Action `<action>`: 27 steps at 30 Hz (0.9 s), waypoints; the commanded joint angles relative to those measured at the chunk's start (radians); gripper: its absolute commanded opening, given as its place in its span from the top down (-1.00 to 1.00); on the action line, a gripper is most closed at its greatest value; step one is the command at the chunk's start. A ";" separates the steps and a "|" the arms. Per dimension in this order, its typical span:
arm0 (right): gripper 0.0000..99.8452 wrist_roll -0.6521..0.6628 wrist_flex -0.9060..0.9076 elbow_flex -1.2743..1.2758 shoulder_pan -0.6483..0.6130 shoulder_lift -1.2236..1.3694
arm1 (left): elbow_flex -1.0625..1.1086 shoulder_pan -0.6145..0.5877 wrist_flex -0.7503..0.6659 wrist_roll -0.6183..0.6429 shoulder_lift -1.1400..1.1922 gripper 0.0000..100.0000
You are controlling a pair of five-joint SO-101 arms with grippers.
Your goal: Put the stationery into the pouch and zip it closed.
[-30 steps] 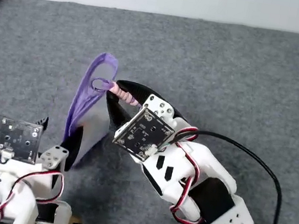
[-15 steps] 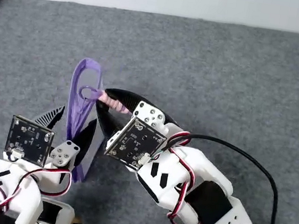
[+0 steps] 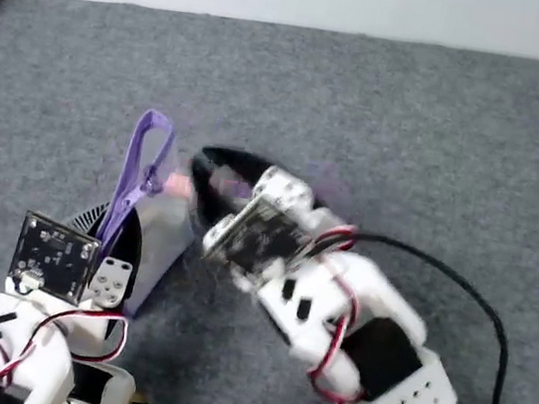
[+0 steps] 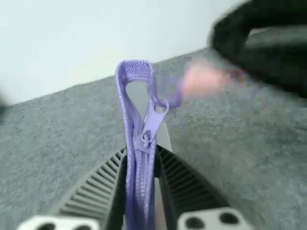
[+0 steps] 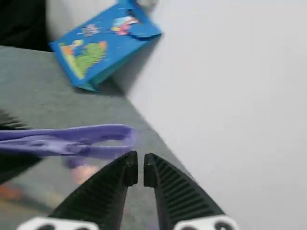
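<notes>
Squarely inside the clamped left gripper (image 4: 141, 160), the purple pouch (image 4: 136, 108); right gripper (image 5: 139, 164) closed just beside it.

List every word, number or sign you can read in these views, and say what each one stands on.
No text can be read.
Blue box: coloured pictures and some small print, too blurred to read.
Left board, on the left arm's wrist: marks too small to read.
Right board, on the right arm's wrist: blurred, nothing readable.
Pouch: no print seen on it.
</notes>
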 commanded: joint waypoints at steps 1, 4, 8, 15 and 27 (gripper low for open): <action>0.99 -0.006 -0.097 -0.015 0.068 0.064 | -0.061 0.005 0.055 -0.011 0.000 0.98; 0.99 -0.006 -0.166 -0.017 0.107 0.133 | -0.099 0.005 0.112 -0.011 0.000 0.98; 0.99 -0.009 -0.182 -0.020 0.105 0.168 | -0.142 -0.003 0.158 -0.008 0.000 0.98; 0.95 -0.083 0.119 -0.020 -0.013 0.024 | -0.143 -0.005 0.150 -0.006 0.000 0.98; 0.62 -0.390 0.458 -0.018 -0.226 -0.180 | -0.142 0.000 0.153 -0.011 0.000 0.98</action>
